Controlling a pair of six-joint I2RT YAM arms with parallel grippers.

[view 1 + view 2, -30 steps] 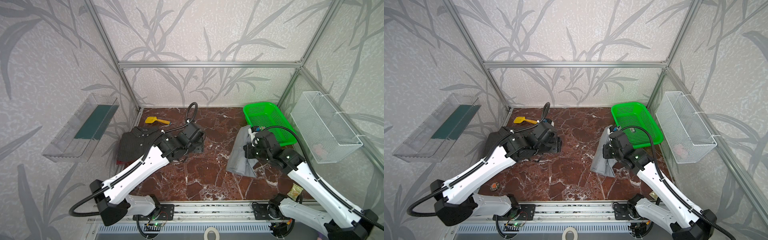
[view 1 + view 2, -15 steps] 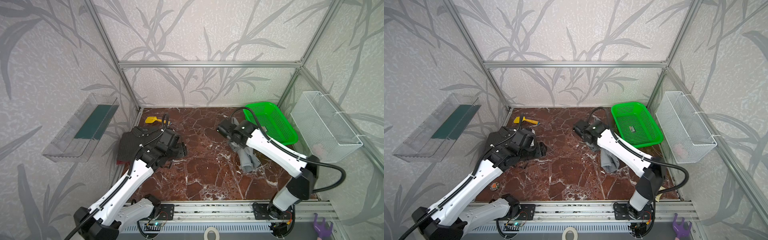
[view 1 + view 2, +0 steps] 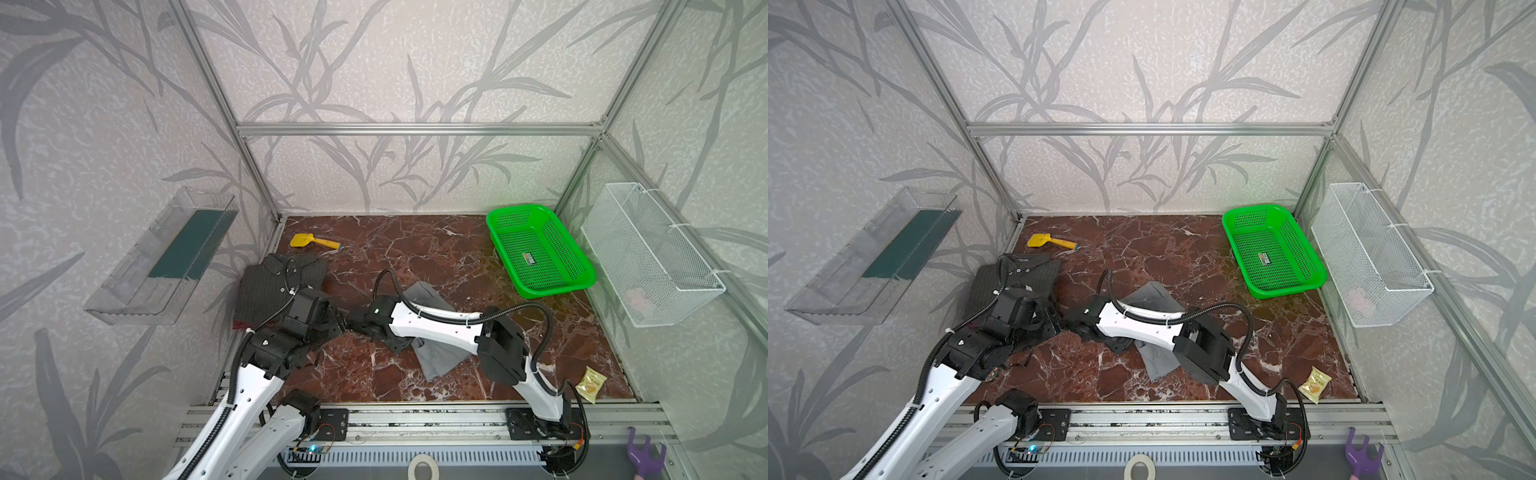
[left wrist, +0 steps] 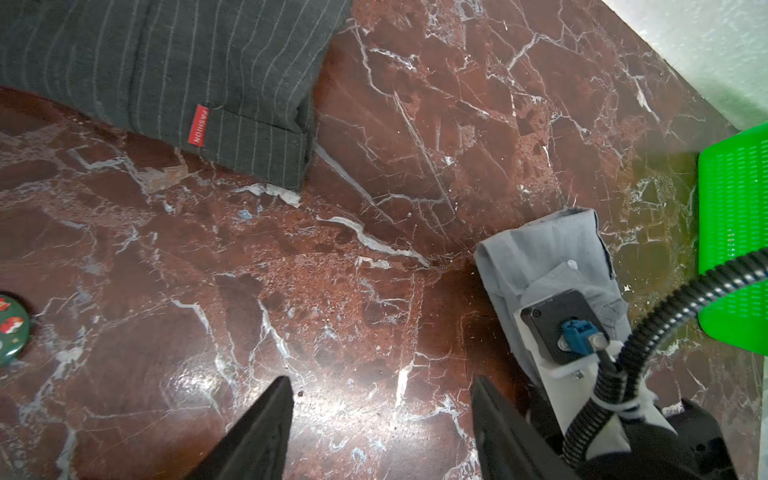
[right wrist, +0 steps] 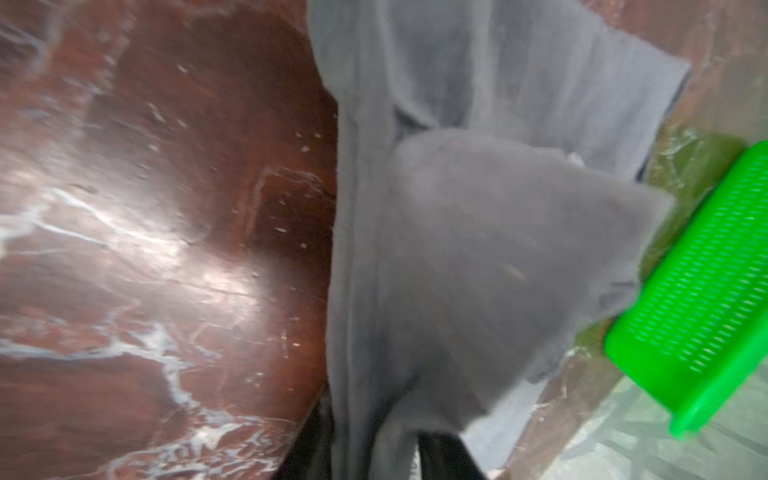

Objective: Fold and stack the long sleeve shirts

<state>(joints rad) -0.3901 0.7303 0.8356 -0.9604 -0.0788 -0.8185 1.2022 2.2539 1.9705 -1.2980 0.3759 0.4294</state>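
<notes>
The grey shirt (image 3: pixel 434 359) is lying crumpled near the middle of the surface (image 3: pixel 457 257), a bit toward the front edge. The right gripper (image 5: pixel 374 457) is reaching over it, and a bunch of the grey cloth is running up between its two fingers (image 5: pixel 444 457). Those fingers are sitting a little apart. The picture is blurry, so I cannot tell if they are squeezing the cloth.

The left gripper (image 4: pixel 382 415) is hanging over bare surface. Its fingers (image 4: pixel 266 424) are standing wide apart and holding nothing. The striped dark shirt (image 3: pixel 266 286) is lying folded by the left edge, apart from those fingers. A strip of dark red cloth (image 3: pixel 238 324) is peeking out from under it. The green basket (image 3: pixel 557 289) is sitting in the back right corner.
</notes>
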